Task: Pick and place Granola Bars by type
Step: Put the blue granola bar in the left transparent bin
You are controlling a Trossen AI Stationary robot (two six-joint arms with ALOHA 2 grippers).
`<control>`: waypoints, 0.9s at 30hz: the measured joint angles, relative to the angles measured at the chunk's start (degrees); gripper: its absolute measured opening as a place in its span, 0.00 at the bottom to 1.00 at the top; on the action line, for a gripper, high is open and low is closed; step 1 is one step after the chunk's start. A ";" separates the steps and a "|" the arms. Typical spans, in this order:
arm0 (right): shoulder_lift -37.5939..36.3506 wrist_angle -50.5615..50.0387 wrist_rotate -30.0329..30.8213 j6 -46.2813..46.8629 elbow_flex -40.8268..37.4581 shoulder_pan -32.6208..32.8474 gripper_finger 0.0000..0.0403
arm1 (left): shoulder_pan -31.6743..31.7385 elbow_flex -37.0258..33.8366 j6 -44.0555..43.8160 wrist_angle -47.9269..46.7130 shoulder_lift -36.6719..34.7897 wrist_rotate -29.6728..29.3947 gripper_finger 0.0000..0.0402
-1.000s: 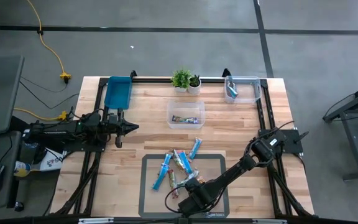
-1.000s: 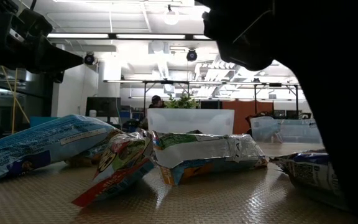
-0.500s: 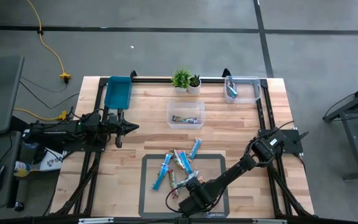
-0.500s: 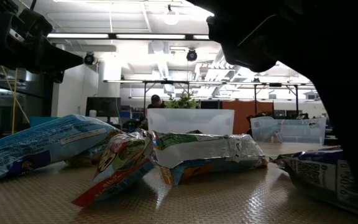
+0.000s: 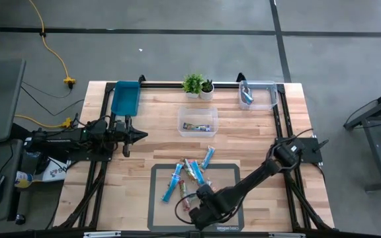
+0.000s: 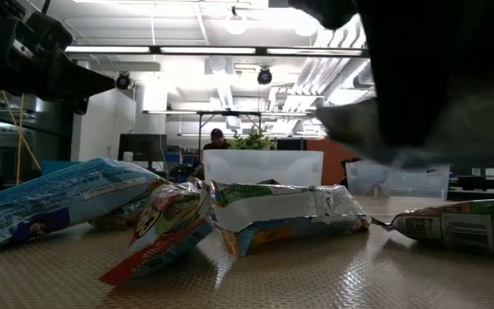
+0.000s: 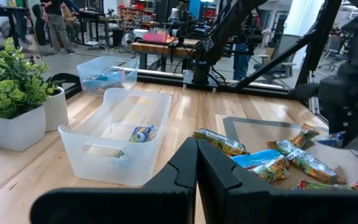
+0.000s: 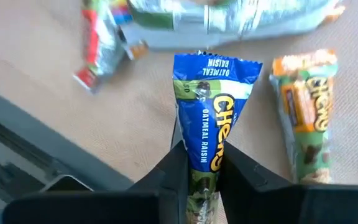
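Since you need the key relation first, held bar: the blue bar [image 8: 207, 124] lies lengthwise between the right gripper's [image 8: 197, 163] fingers, its long axis running straight out ahead of them and its free end pointing away from the wrist.
Grip: you can see both fingers pressed against the bar's near end in the right wrist view, so the right gripper is clamped on it.
Height: the bar looks lifted clear of the mat [image 5: 159, 173] in the low view, though you cannot tell by how much.
Where it is: at the near middle of the table, over the mat's near edge.
Loose bars: the rest of the pile [image 5: 189, 176] lies on the mat just far of the gripper; one orange-and-green bar [image 8: 303, 112] sits right beside the held one, roughly parallel and apart from it.
Bins: a clear middle bin [image 5: 198, 121] with one bar in it lies far of the pile; a far-right bin [image 5: 257, 96] holds something blue; a blue tray [image 5: 125, 98] sits far left.
Nearer arm: the right arm reaches in from the right side, bent low across the near edge; you would judge it the one to carry on.
Next move: likely a carry away toward the far bins, which calls for lifting clear of the pile.
Left gripper [image 5: 142, 135]: fingers closed on nothing, parked well apart at the left, pointing toward the middle bin.
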 joint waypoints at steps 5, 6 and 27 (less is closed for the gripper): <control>-3.69 0.43 6.08 -2.20 0.04 -0.36 0.15 | 0.00 0.01 0.00 0.00 0.00 -0.01 0.00; -4.27 0.79 7.66 -3.07 0.07 -0.55 0.15 | 0.00 -0.01 0.00 0.00 0.00 0.00 0.00; -13.08 20.13 25.26 -43.75 0.15 -15.62 0.15 | 0.01 -0.01 0.01 0.00 0.00 0.02 0.00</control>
